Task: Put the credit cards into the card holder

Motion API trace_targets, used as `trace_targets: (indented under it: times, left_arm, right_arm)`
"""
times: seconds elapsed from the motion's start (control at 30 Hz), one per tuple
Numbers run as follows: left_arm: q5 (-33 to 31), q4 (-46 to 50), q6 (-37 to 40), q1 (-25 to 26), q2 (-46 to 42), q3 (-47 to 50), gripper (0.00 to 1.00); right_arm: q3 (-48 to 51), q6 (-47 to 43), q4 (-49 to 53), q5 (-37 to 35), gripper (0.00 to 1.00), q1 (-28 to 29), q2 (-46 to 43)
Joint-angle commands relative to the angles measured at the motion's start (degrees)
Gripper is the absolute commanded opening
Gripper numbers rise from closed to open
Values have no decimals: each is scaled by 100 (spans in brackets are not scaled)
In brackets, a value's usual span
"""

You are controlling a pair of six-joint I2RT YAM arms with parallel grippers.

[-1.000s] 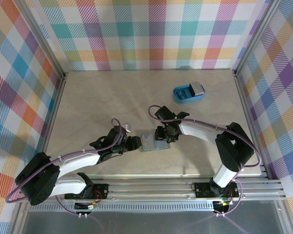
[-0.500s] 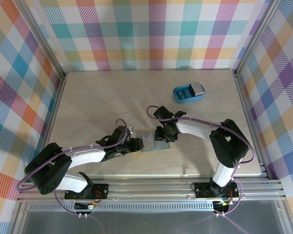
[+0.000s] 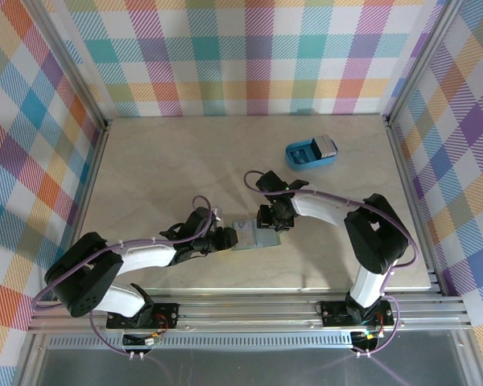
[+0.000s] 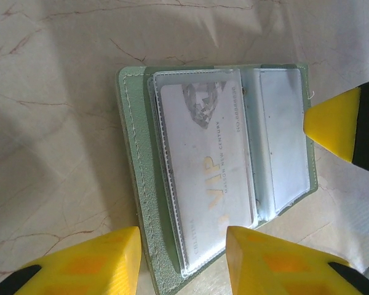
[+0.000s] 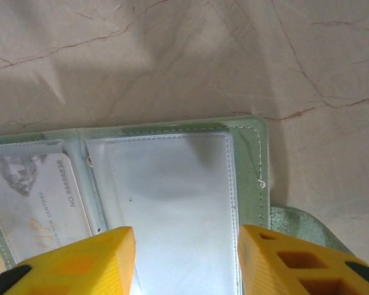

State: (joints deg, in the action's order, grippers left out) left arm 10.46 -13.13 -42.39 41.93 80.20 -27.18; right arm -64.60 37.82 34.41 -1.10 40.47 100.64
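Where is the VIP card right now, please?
In the left wrist view, the card sits inside the open holder, on the half nearer the left pincer. The holder lies at the front centre of the table.

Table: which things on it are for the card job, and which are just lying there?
For the job: green wallet, white card tucked inside it, left hand, right hand.
Just lying about: blue tray, holding something pale, too small to tell.
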Motion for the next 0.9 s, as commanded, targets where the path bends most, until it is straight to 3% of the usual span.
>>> trace_targets:
  times: [0.0,0.5,0.87]
  left_arm:
    - [53,-146,24,56,50,-143,41]
    - [86,-373,4,61,427,-216,41]
    - [124,-420,4,60,593,-288,40]
  right_arm:
    - [-211,-242,50,-65,48,-4,197]
    - [-108,-243,-131,226,49,2,405]
    - [16,-58,-478,891,40,-13,291]
